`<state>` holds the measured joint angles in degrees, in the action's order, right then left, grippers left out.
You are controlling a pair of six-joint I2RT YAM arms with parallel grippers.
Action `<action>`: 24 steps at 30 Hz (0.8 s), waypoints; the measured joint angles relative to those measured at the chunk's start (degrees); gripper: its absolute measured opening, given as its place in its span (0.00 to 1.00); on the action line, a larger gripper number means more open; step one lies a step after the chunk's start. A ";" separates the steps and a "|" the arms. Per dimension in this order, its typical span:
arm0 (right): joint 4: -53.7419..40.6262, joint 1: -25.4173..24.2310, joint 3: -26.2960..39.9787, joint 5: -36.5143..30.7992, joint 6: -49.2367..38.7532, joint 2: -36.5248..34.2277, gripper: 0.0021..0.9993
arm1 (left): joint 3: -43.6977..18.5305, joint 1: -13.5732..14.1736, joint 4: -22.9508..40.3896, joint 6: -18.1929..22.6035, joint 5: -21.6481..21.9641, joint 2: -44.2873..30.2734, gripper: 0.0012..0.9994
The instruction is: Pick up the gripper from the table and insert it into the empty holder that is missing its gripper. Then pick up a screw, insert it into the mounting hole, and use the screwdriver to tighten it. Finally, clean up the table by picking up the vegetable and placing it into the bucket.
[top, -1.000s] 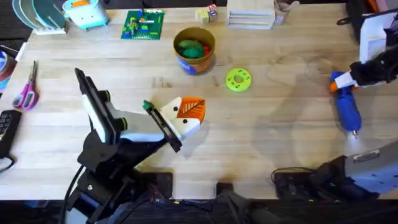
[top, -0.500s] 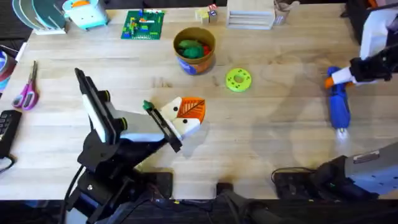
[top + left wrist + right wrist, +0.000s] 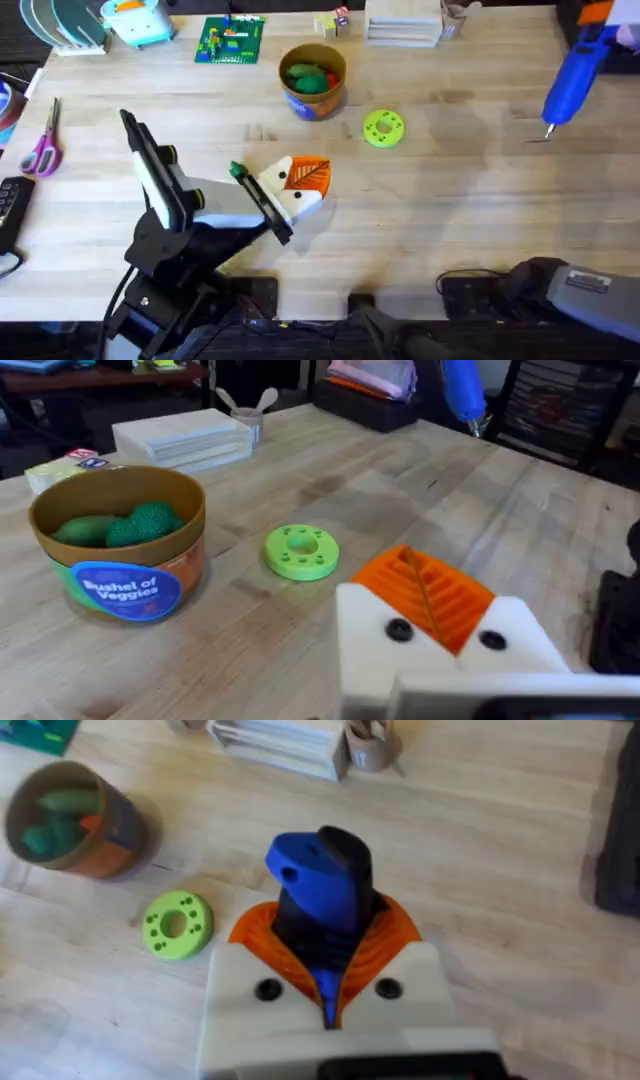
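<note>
Screwdriver up in my right arm, far from the work.

Overhead: the screwdriver (image 3: 570, 72) hangs tilted at upper right; the holder (image 3: 285, 193) with its orange gripper (image 3: 309, 175) sits centre-left, the bucket (image 3: 313, 78) above it. Left wrist: my left fingers are shut, holding nothing. Right wrist: my right gripper (image 3: 325, 982) clamps the screwdriver; a skewed grip could let the tip miss the hole.

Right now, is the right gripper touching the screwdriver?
Touching. In the right wrist view the right gripper has its orange pads pressed against both sides of the blue screwdriver, with no gap.
</note>
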<state>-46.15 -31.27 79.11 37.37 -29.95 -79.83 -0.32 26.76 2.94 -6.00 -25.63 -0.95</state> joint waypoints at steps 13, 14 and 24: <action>0.31 2.97 -0.07 9.66 1.09 18.40 0.02 | 0.00 0.00 0.00 -0.02 0.00 0.00 0.00; 0.33 2.97 -0.22 9.83 1.14 19.61 0.02 | 0.00 0.00 0.00 0.00 0.00 0.00 0.00; 9.58 2.97 -14.66 14.17 3.73 34.80 0.02 | 0.00 0.00 0.00 0.00 0.00 0.00 0.00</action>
<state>-36.57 -28.29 64.45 51.54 -26.23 -45.02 -0.32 26.76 2.94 -6.00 -25.63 -0.95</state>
